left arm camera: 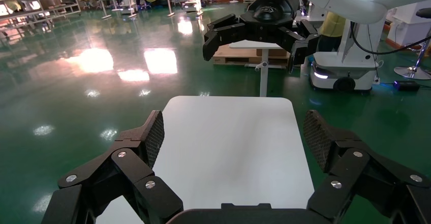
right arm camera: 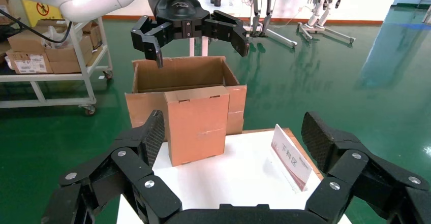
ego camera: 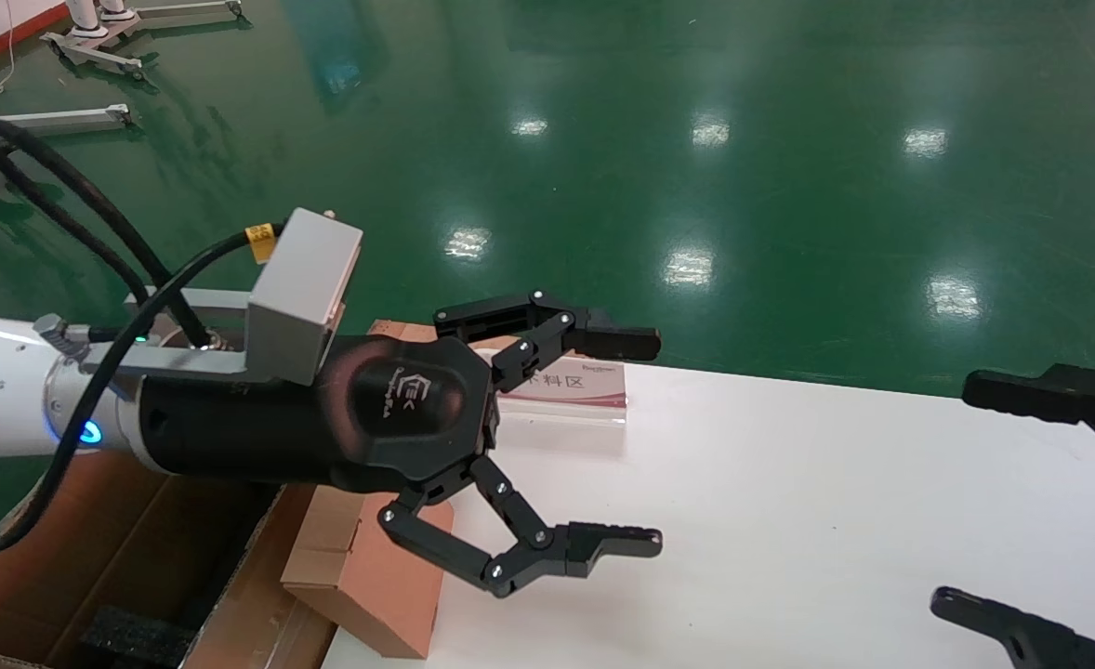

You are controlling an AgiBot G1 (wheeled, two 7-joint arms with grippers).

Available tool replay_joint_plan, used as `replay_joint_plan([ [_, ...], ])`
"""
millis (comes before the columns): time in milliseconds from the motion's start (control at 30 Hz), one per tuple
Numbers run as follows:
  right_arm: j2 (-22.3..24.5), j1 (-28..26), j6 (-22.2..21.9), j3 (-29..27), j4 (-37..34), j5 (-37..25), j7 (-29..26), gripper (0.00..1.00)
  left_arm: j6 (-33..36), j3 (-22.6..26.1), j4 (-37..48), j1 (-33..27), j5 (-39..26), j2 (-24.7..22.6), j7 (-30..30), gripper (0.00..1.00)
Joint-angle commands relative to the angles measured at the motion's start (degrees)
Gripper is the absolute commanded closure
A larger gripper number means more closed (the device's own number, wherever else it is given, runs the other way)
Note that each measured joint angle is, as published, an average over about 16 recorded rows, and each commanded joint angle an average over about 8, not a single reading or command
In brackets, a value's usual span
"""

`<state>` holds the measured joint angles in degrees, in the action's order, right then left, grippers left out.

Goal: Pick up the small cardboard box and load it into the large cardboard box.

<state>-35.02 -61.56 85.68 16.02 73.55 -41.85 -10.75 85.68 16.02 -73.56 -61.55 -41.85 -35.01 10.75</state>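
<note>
Head view: left gripper over near-left part of white table, fingers spread wide, nothing between them. Logo on black gripper housing, lettering too small to read. Yellow tag on cable by grey wrist module, unreadable. Small cardboard box upright on table's left edge, partly hidden under left gripper body; tuck-flap seam visible on top. Large cardboard box just left of table, flaps open, cut off by frame bottom; black foam block inside. Sign plate standing on table beyond left gripper, red-bordered, characters "料区" readable, first character hidden by finger. Right gripper at table's right edge, fingers spread, empty, body cut off by frame.

Left wrist view: own fingers apart over white table; right gripper opposite, open, above table's far end.

Right wrist view: own fingers apart. Small cardboard box standing on table's far edge, long axis vertical, broad face toward camera, touching large cardboard box behind it. Left gripper open, above large box. Sign plate on table, reads "下料区". Yellow warning sign on wall far behind, text unreadable.
</note>
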Motion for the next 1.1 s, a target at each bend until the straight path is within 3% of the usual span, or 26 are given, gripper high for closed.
replay_joint_plan([
  [33, 0.0, 0.0, 0.0, 0.0, 0.0, 0.0, 0.0, 0.0, 0.0, 0.0, 0.0, 0.0, 0.0, 0.0, 0.0, 0.0],
  [633, 0.0, -0.02, 0.01, 0.02, -0.03, 0.01, 0.02, 0.0, -0.43, 0.65, -1.11, -0.63, -1.87, 0.8, 1.06, 0.0],
  [833, 0.0, -0.03, 0.01, 0.05, -0.05, 0.02, 0.04, 0.0, -0.09, 3.95, -3.36, -5.76, -10.35, 3.04, 6.0, 0.0],
  [1100, 0.01, -0.05, 0.0, 0.09, -0.06, 0.04, 0.06, 0.0, 3.66, 12.93, -3.91, -21.02, -27.38, 1.9, 16.45, 0.0],
])
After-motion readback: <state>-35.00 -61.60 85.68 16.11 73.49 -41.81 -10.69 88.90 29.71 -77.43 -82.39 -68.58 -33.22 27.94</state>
